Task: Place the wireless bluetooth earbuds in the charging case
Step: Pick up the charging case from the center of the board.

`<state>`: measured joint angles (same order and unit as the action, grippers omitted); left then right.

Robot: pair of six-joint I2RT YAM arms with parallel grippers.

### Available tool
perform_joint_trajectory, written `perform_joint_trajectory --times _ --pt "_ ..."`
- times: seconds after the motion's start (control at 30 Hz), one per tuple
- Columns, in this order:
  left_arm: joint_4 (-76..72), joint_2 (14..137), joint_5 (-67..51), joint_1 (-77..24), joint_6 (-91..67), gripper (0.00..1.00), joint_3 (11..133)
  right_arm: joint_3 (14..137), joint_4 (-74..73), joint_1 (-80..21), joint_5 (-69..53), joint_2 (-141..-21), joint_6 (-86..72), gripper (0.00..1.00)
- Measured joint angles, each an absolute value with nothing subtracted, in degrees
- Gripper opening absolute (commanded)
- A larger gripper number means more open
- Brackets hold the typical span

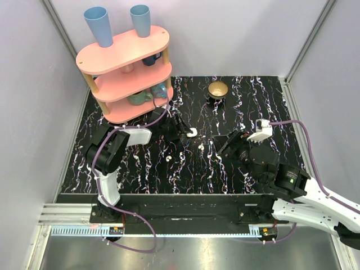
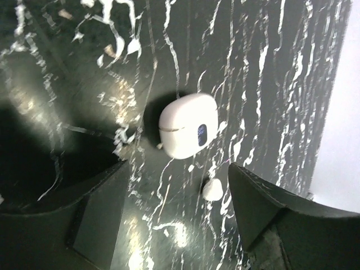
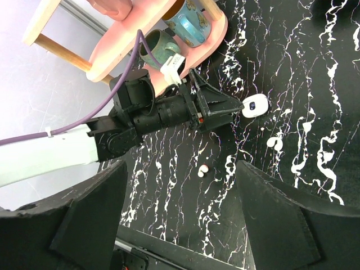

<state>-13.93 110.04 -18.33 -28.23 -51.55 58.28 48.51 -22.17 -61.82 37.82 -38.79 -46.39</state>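
Case (image 2: 188,125) lies free just ahead of released left claw (image 2: 179,169)

The charging case rests on the black marbled tabletop (image 1: 270,101), just beyond the left claw's fingertips and apart from them. It appears closed, with a thin seam along one side and a small dark mark on its top. The left claw is released: its two dark fingers (image 2: 95,219) stand spread, and nothing is gripped between them.

One earbud (image 2: 212,189) lies on the tabletop farther from the left claw than the case does. It touches neither the claw nor the case. The second earbud (image 1: 169,159) lies behind the left claw, back toward the arm bases and well apart from the case. From the right wrist it shows out ahead of the right claw (image 3: 181,167), framed in the gap between that claw's fingers.

The right claw is also released, its jaws wide and empty. It hangs above the tabletop and faces the left claw, with the case and the first earbud lying between the two.

Beyond the right claw, toward the back wall, stands a gold bowl (image 1: 218,89). Behind the left claw's far side stands a pink shelf (image 1: 124,56), with mugs on its lower tiers and two blue cups (image 1: 99,25) on top.
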Motion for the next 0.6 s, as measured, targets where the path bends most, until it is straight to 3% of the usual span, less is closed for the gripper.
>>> perform_joint_trajectory --times 0.23,0.43,0.6 --pt "-6.9 101.4 -15.0 -28.0 -46.3 0.76 55.1 48.5 -22.2 -61.8 37.3 -38.8 -46.5 0.85" --pt "-2.6 84.6 -11.2 -28.0 -41.2 0.79 52.9 48.5 -22.2 -61.8 36.7 -39.6 -46.5 0.86" --pt "-1.4 67.5 -9.3 -27.6 -37.0 0.92 48.4 48.8 -22.2 -61.8 35.3 -43.9 -44.3 0.93"
